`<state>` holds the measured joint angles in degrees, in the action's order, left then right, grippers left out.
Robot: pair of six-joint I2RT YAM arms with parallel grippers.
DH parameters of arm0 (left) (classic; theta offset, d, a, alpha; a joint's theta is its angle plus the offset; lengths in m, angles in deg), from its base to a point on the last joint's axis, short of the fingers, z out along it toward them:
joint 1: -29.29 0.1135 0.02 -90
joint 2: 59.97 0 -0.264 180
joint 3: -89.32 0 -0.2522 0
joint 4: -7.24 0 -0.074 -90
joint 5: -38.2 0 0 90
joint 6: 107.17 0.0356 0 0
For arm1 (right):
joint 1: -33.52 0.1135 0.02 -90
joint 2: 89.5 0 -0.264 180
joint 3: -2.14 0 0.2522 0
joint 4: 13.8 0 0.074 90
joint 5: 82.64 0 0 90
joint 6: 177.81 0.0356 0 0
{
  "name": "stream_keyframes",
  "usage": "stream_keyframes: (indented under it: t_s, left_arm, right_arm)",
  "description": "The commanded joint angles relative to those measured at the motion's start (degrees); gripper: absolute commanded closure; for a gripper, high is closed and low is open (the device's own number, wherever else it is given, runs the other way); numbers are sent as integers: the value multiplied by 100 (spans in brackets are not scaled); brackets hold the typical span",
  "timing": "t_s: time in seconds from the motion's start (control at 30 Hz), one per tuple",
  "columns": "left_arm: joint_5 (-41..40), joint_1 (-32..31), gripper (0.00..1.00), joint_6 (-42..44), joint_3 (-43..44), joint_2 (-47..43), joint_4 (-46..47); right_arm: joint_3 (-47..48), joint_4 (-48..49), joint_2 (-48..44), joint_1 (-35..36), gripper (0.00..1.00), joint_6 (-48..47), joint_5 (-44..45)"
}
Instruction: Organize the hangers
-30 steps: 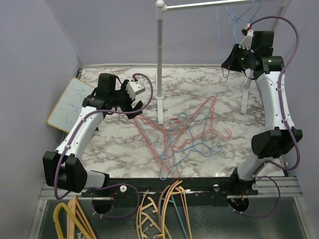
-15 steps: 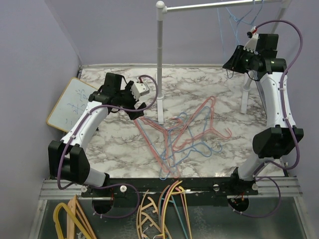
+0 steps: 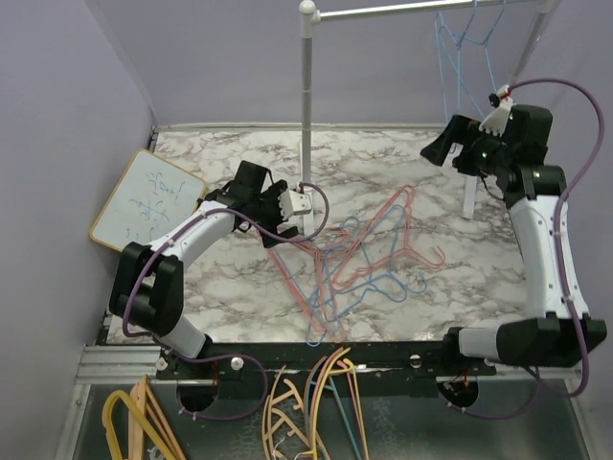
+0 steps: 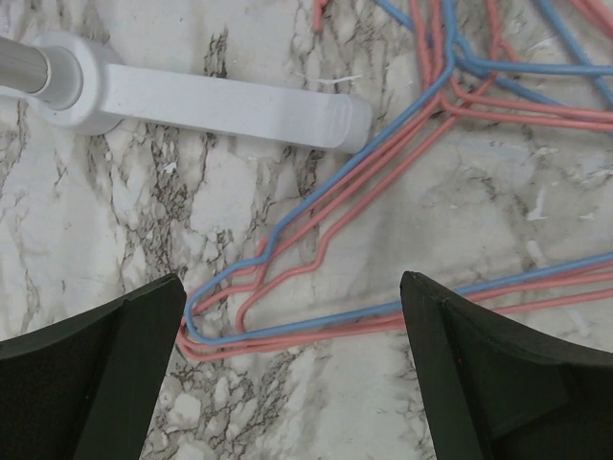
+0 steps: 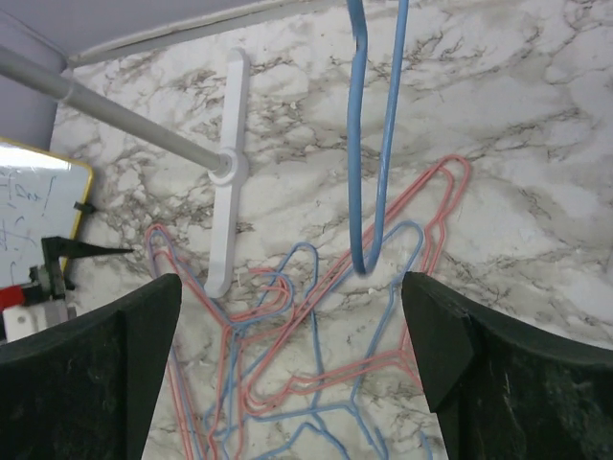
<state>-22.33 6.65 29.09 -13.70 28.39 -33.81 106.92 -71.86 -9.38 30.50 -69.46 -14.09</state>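
A tangle of thin light blue and pinkish red hangers lies on the marble table. My left gripper hovers open over the pile's left corner. In the left wrist view its fingers straddle a blue-and-pink hanger corner without touching it. Blue hangers hang from the white rail at the upper right. My right gripper is raised just below them, open and empty. In the right wrist view a hanging blue hanger dangles ahead of the gripper, with the pile far below.
The rack's white post and foot stand right beside my left gripper; its other leg is at the right. A small whiteboard leans at the left edge. Thick yellow and wood-coloured hangers sit below the front edge.
My right gripper has opened, let go of a blue hanger on the rail and drawn back to the right. My left arm has swung right, down to the pile's left corner.
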Motion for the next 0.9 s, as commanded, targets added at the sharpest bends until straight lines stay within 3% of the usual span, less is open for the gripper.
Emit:
stream_keyframes:
  t_s: [0.0,0.17,0.33,0.47,0.7,0.87]
  left_arm:
    - [-670,2,1,657,5,375,786]
    - [-180,51,4,1421,704,1072,232]
    - [395,90,8,2306,1795,1950,-1470]
    - [725,89,12,2937,2058,2213,-2291]
    - [529,82,14,2988,1532,2060,-1850]
    - [55,90,15,2357,1079,2091,-787]
  right_arm:
    - [-1294,547,-1144,-14,0,257,-73]
    - [-2260,492,-1865,-5,0,246,-208]
    - [-2572,277,-2302,4,0,198,-35]
    - [-2660,162,-2425,4,0,180,56]
    - [-2962,186,-2517,8,1,112,-14]
    - [-3328,364,-2653,13,0,147,-597]
